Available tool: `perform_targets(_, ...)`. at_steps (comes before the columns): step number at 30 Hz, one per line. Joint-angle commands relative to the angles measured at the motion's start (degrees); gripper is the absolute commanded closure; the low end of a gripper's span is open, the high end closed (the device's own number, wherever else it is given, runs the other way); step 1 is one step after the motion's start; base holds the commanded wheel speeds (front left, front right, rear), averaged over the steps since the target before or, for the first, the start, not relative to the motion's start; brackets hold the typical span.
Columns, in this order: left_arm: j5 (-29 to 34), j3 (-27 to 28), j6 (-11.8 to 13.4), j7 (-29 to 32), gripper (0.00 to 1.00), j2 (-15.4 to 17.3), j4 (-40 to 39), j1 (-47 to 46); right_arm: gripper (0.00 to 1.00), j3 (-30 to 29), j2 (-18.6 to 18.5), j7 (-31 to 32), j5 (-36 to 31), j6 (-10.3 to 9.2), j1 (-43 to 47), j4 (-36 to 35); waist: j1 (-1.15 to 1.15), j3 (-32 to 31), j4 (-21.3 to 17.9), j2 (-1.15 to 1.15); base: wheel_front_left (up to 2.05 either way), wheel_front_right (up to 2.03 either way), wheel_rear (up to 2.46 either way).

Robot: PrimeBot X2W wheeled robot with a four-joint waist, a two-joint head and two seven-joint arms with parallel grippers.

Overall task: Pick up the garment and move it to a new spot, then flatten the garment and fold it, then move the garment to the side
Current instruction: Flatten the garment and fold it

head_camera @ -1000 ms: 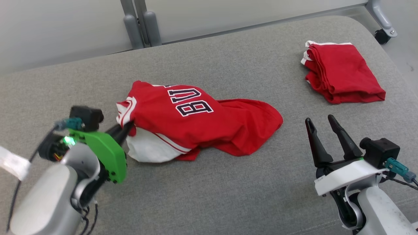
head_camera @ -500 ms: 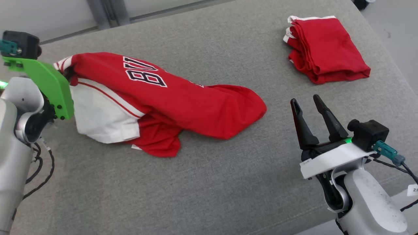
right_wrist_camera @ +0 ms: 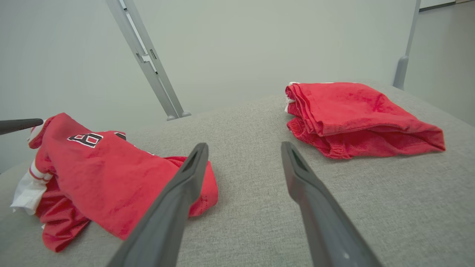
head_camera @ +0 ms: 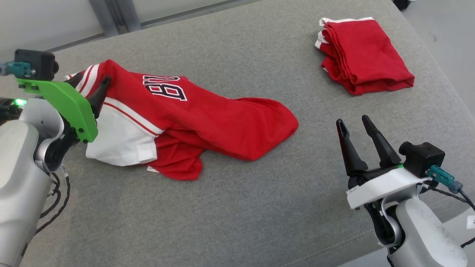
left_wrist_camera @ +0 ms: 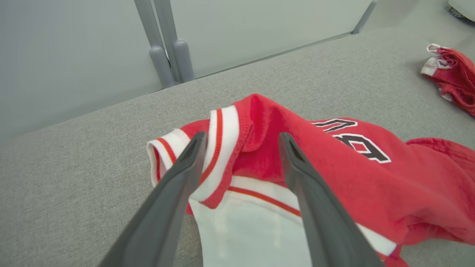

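A crumpled red jersey (head_camera: 193,122) lies on the left half of the grey table (head_camera: 241,215), its black-and-white number facing up and a white panel bunched at its near-left end. The left tool (head_camera: 91,78) hovers at the jersey's far-left end, jaws apart on either side of the red-and-white striped trim and gripping nothing; whether a finger brushes the cloth cannot be told. The right tool (head_camera: 352,120) waits at the near right, jaws open and empty, well apart from the jersey. A second red garment (head_camera: 365,55) sits folded at the far right. The jersey looks set down at its new spot, so the flattening step appears to be next. That likely calls for both tools to take opposite edges and draw the heap out smooth before any fold.
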Motion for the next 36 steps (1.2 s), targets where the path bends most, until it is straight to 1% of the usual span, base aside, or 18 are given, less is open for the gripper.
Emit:
perform_targets(1, -1.1, -0.29, -0.16, -1.41, 0.0, 0.97, -1.16, 1.54, 0.0, -0.24, -0.2, -0.16, -0.31, -0.07, 1.07, 0.0, 0.0, -4.12, 4.28, 0.0, 0.0, 0.0, 0.0)
perform_targets(5, -1.62, -0.32, -0.13, -5.5, 0.0, 2.7, -4.4, 4.82, 0.0, -0.55, -0.26, -0.16, -0.37, -0.07, 2.42, -0.22, 0.0, -5.76, 6.47, 0.0, 0.0, 0.0, 0.0)
perform_targets(9, -1.95, 0.84, 1.91, -9.99, 0.0, 2.83, -8.26, 9.76, 0.0, -1.45, -0.36, -0.16, -0.41, -0.07, 3.62, -0.67, 0.0, -6.51, 8.23, 0.0, 0.0, 0.0, 0.0)
perform_targets(11, -3.08, 0.98, 2.5, -10.2, 0.0, 2.64, -9.43, 12.51, 0.0, -1.43, -0.48, -0.16, -0.35, -0.07, 4.09, -0.65, 0.0, -6.6, 8.99, 0.0, 0.0, 0.0, 0.0)
perform_targets(14, -5.5, 0.05, 2.1, -6.3, 0.0, 2.86, -9.69, 14.98, 0.0, -1.08, -0.87, -0.16, -0.34, -0.07, 3.88, -0.69, 0.0, -6.45, 9.46, 0.0, 0.0, 0.0, 0.0)
perform_targets(17, -9.03, 0.02, 1.46, -1.57, 0.0, 2.91, -8.36, 15.13, 0.0, -0.63, -1.37, -0.16, -0.17, -0.07, 2.61, -0.88, 0.0, -5.55, 9.23, 0.0, 0.0, 0.0, 0.0)
perform_targets(20, -11.29, -0.9, 0.74, 3.65, 0.0, 3.74, -6.15, 13.76, 0.0, 0.1, -1.46, -0.16, 0.07, -0.07, 1.22, -1.18, 0.0, -4.05, 8.06, 0.0, 0.0, 0.0, 0.0)
perform_targets(24, -13.23, -2.45, 0.13, 8.43, 0.0, 4.21, -4.17, 11.88, 0.0, 0.44, -0.89, -0.16, 0.14, -0.07, -0.27, -1.33, 0.0, -1.43, 5.7, 0.0, 0.0, 0.0, 0.0)
perform_targets(28, -15.56, -4.6, -0.14, 11.43, 0.0, 5.28, -4.34, 10.3, 0.0, 0.29, -0.07, -0.16, 0.14, -0.07, -1.36, -1.68, 0.0, 1.06, 3.39, 0.0, 0.0, 0.0, 0.0)
perform_targets(31, -17.33, -6.09, -0.14, 12.53, 0.0, 6.35, -5.11, 9.64, 0.0, 0.18, 0.38, -0.16, 0.07, -0.07, -1.86, -1.84, 0.0, 2.4, 2.16, 0.0, 0.0, 0.0, 0.0)
perform_targets(36, -21.23, -8.27, -0.15, 12.34, 0.0, 8.13, -6.24, 8.41, 0.0, 0.18, 0.63, -0.16, 0.17, -0.07, -2.57, -1.8, 0.0, 3.44, 0.82, 0.0, 0.0, 0.0, 0.0)
